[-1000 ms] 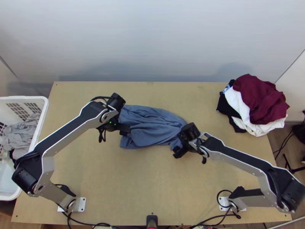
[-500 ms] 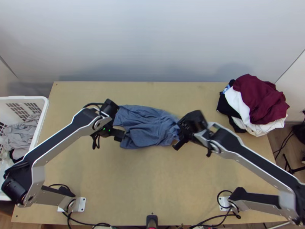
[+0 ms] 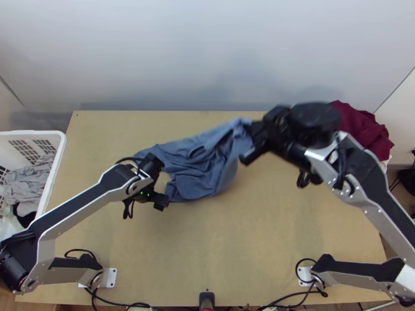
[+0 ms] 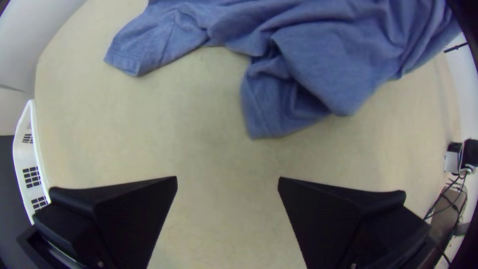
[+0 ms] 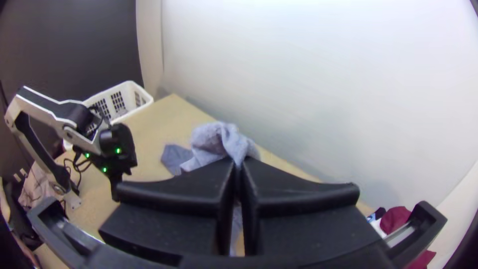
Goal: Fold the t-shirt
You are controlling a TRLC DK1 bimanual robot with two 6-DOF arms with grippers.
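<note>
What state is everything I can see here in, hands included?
Blue t-shirt, bunched, one end raised.
Left hand, open, empty.
Right hand, shut on the t-shirt's raised end.
White basket, upright, grey cloth inside.
Maroon cloth, crumpled.
Green lights, lit.

The blue t-shirt [image 3: 199, 176] lies bunched on the table [image 3: 207, 243], one end raised.
</note>
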